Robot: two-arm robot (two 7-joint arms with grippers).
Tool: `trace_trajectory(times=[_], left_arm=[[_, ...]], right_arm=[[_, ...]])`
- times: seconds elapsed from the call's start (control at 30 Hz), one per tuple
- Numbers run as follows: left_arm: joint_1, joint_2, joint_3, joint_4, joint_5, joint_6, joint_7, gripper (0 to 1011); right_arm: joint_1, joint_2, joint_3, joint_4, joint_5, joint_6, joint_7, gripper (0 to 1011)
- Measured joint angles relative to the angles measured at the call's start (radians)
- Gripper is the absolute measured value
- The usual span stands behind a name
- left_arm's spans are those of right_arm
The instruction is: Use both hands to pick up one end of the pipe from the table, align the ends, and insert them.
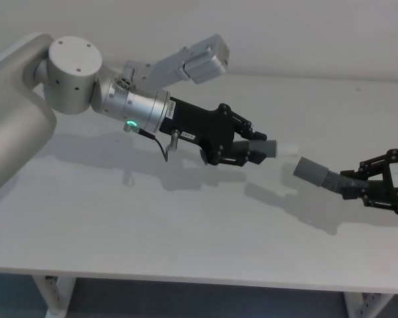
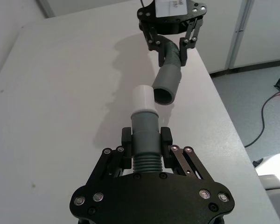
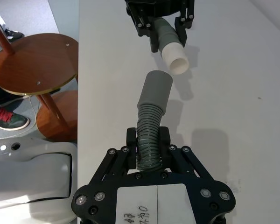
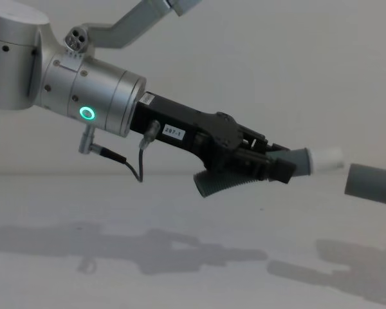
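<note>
Two hose pieces hang above the tabletop (image 1: 186, 238), facing end to end. The left gripper (image 1: 255, 151) pinches the short piece (image 1: 270, 148) in its jaws by the cuff, white spigot (image 1: 288, 150) pointing right. At the right edge, the right gripper (image 1: 355, 182) has its jaws pinching the longer piece (image 1: 331, 177) by its ribs. That piece's grey cuff (image 1: 308, 169) sits near the spigot, apart and not quite in line.

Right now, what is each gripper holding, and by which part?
The left gripper clamps the short hose piece by the base of its grey cuff; the right gripper clamps the longer piece by its ribs, behind the cuff.
</note>
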Motion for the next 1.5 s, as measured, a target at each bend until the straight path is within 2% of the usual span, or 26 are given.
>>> trace_trajectory(times=[0.47,0.87,1.07,1.5], left_arm=[[-0.020,0.000,0.031,0.001,-0.003,0.016,-0.031,343],[-0.048,-0.006,0.067,0.019,0.014,0.025,-0.053,343],[-0.063,-0.021,0.080,0.042,0.020,0.017,-0.061,343],[-0.113,-0.093,0.102,0.152,0.023,-0.054,-0.077,343]], right_arm=[[0.010,0.009,-0.011,0.008,0.009,-0.001,0.003,273],[0.017,0.017,-0.020,0.017,0.022,-0.001,0.012,273],[0.018,0.024,-0.024,0.018,0.032,0.005,0.020,273],[0.021,0.041,-0.035,0.024,0.049,0.008,0.050,273]])
